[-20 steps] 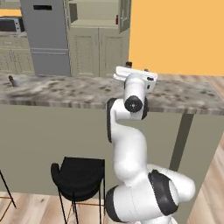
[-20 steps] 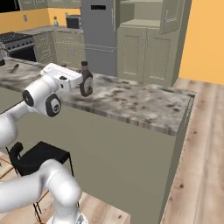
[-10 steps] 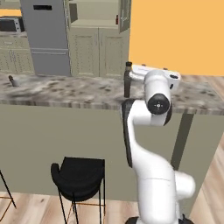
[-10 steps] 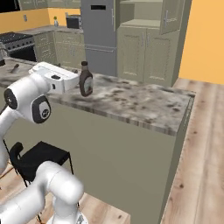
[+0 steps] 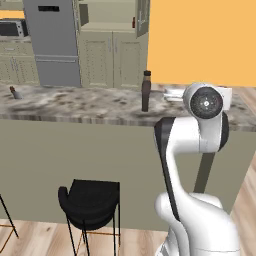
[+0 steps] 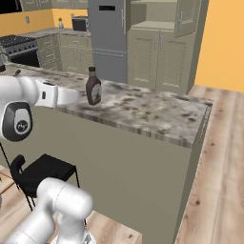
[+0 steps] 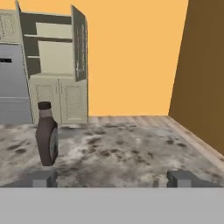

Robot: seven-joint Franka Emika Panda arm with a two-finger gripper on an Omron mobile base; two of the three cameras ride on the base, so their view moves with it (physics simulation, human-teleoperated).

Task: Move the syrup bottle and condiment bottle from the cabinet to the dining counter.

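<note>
**Syrup bottle delivered, arm pulling clear**

Swinging away from the syrup bottle (image 5: pixel 145 90), the arm now has its elbow and wrist off to the bottle's right in the left base view, where a second ago the hand hung right at the bottle. The syrup bottle stands upright on the dining counter (image 5: pixel 75 106), on the speckled worktop near the edge facing the robot, and nothing touches it. In the hand view the bottle (image 7: pixel 46 134) sits to the left of the jaws, well outside them; the two fingertips (image 7: pixel 43 179) stand wide apart with only bare stone between them — released, holding nothing.

By my reading the first delivery is done and the step in hand is the retreat, so roughly half the task remains. Behind the syrup bottle, the cabinet (image 5: pixel 112 50) stands with an upper door open, and a small red thing on its shelf (image 5: pixel 133 22) looks like the condiment bottle, though it is too small to be sure.

Next move, as I judge it — draw the arm back over the base without clipping the syrup bottle, then drive round the dining counter to the cabinet and line the open jaws on that slim red bottle. Its narrow body will likely need a careful, centred grasp.
</note>
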